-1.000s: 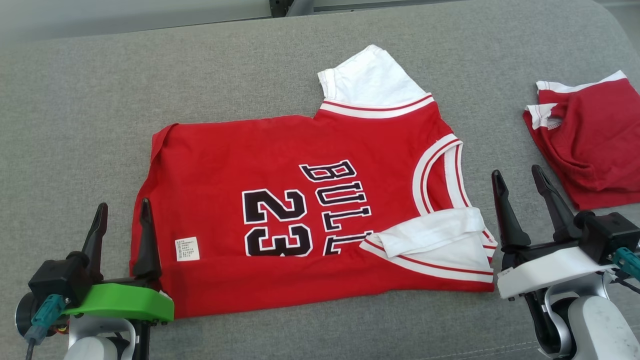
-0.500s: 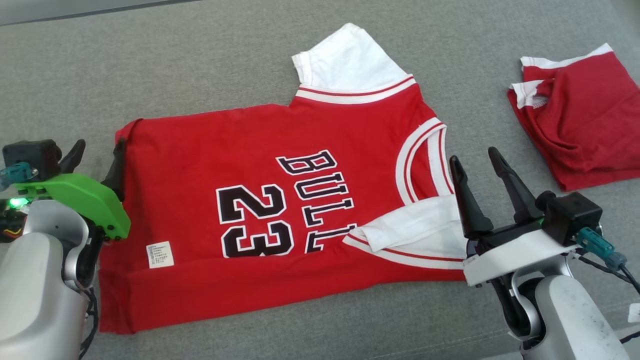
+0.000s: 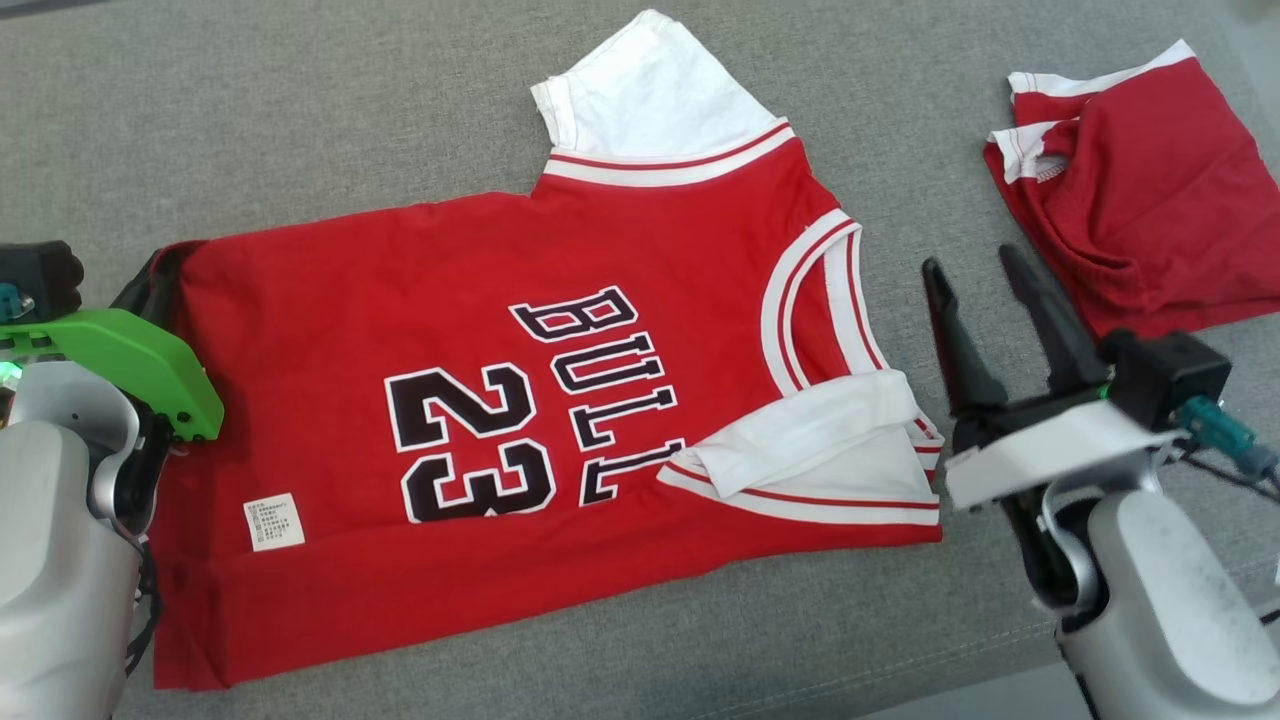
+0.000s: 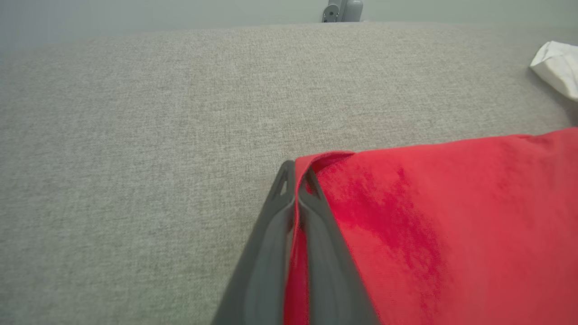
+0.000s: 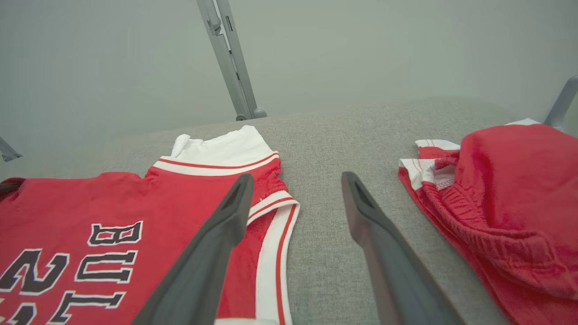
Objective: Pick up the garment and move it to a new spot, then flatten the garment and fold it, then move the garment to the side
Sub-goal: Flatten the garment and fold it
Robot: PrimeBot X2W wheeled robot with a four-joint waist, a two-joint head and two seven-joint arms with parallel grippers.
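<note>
Jersey (image 3: pixel 650 240) red, white sleeves (image 3: pixel 650 100), lying flat; left claw (image 4: pixel 298 174) pinching corner.

Surface (image 3: pixel 300 120): grey woven upholstery, padded.

Lying directly on it:
- Jersey (image 3: pixel 640 250): red, white trim, spread flat mid-surface, printed side up, collar toward right. Black "BULL" and "23" print. Far sleeve (image 3: pixel 645 100) white, laid out on surface. Near sleeve (image 3: pixel 810 440) white, folded back over print. Small white label (image 3: pixel 273 521) near hem, left end.
- Second garment (image 3: pixel 1150 200): red, white trim, loosely folded, far right, apart from jersey.
</note>
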